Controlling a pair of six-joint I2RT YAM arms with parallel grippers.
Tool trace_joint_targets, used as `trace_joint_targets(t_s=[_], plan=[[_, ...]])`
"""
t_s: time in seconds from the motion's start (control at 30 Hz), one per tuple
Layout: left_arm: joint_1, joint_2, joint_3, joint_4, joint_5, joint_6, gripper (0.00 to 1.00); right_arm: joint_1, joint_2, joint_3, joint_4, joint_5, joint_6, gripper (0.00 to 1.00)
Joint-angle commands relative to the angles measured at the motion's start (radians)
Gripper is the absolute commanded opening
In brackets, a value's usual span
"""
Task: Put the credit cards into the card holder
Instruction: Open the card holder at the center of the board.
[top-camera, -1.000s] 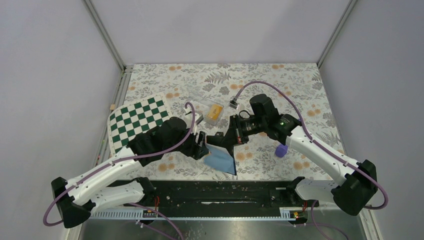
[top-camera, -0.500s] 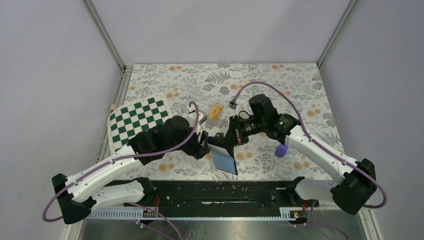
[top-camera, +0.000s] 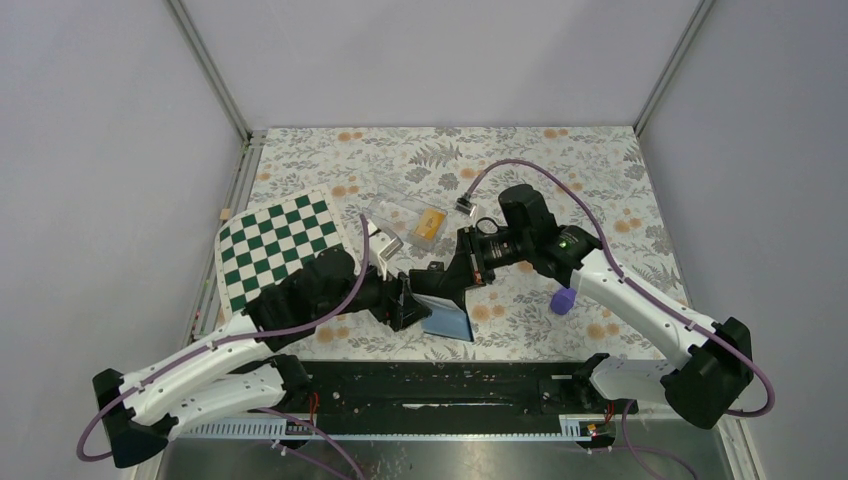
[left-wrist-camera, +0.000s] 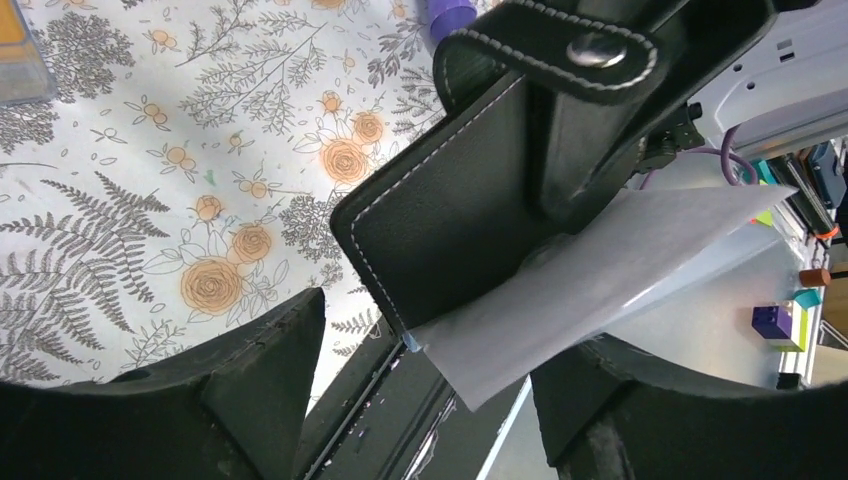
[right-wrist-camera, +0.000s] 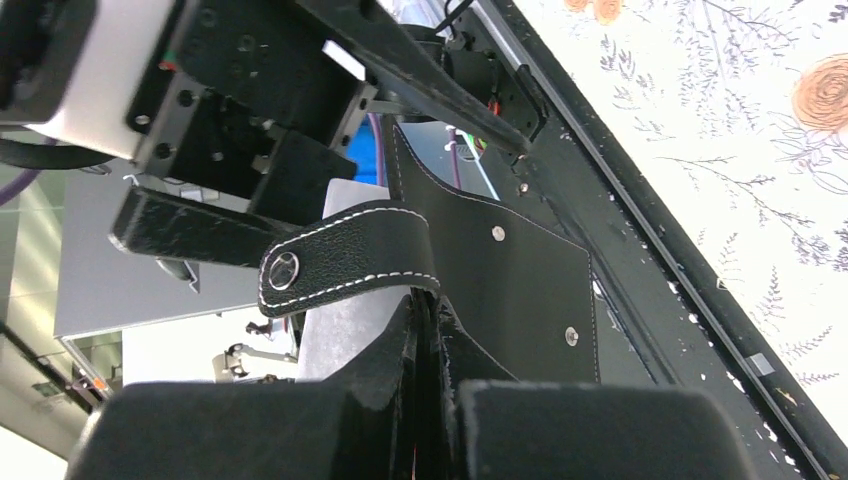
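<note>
Your right gripper (right-wrist-camera: 428, 335): clamped shut on card holder (top-camera: 447, 312), near snap tab (right-wrist-camera: 345, 262). Judged purpose: keep holder raised, with pockets presented to other arm.
Your left gripper (left-wrist-camera: 425, 365): jaws spread, straddling holder's lower corner and pale inner flap; no clamp seen. Judged purpose: spread pockets.
Top view: holder at 3 o'clock of left gripper.
Credit cards (top-camera: 432, 222): not loaded, lying in clear box (top-camera: 398, 212), 12 o'clock of holder, apart from both grippers.
</note>
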Motion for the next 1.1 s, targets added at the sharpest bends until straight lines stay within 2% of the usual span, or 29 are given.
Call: trace_joint_targets(t_s=[0.0,0.2,0.3,0.4,0.47,0.5,0.53,0.6,0.7,0.87,1.0,1.07], plan=[[0.01,-0.034,-0.032,0.139,0.035,-0.047,0.72,-0.004,-0.016,0.039,0.108,-0.082,0.076,0.0],[0.021,-0.047,-0.066,0.222,0.042,-0.07,0.71,-0.004,-0.03,0.029,0.167,-0.133,0.127,0.0],[0.025,-0.063,-0.091,0.295,0.079,-0.086,0.66,-0.003,-0.038,0.026,0.172,-0.142,0.132,0.0],[0.026,-0.083,-0.11,0.349,0.112,-0.099,0.44,-0.003,-0.041,0.023,0.171,-0.137,0.132,0.0],[0.027,-0.095,-0.115,0.361,0.126,-0.098,0.22,-0.005,-0.041,0.024,0.171,-0.126,0.132,0.0],[0.027,-0.1,-0.114,0.355,0.126,-0.094,0.08,-0.003,-0.039,0.026,0.171,-0.12,0.132,0.0],[0.026,-0.105,-0.112,0.344,0.121,-0.092,0.0,-0.003,-0.039,0.027,0.171,-0.111,0.132,0.0],[0.027,-0.115,-0.111,0.319,0.108,-0.092,0.0,-0.005,-0.036,0.03,0.171,-0.093,0.128,0.05],[0.029,-0.125,-0.099,0.273,0.072,-0.096,0.0,-0.01,-0.035,0.056,0.11,-0.041,0.081,0.28],[0.031,-0.112,-0.065,0.189,0.048,-0.11,0.0,-0.03,-0.068,0.167,-0.133,0.149,-0.091,0.72],[0.035,-0.084,-0.029,0.131,0.067,-0.126,0.0,-0.037,-0.096,0.222,-0.286,0.251,-0.212,0.91],[0.036,-0.064,-0.011,0.104,0.085,-0.133,0.0,-0.037,-0.103,0.233,-0.332,0.253,-0.265,0.95]])
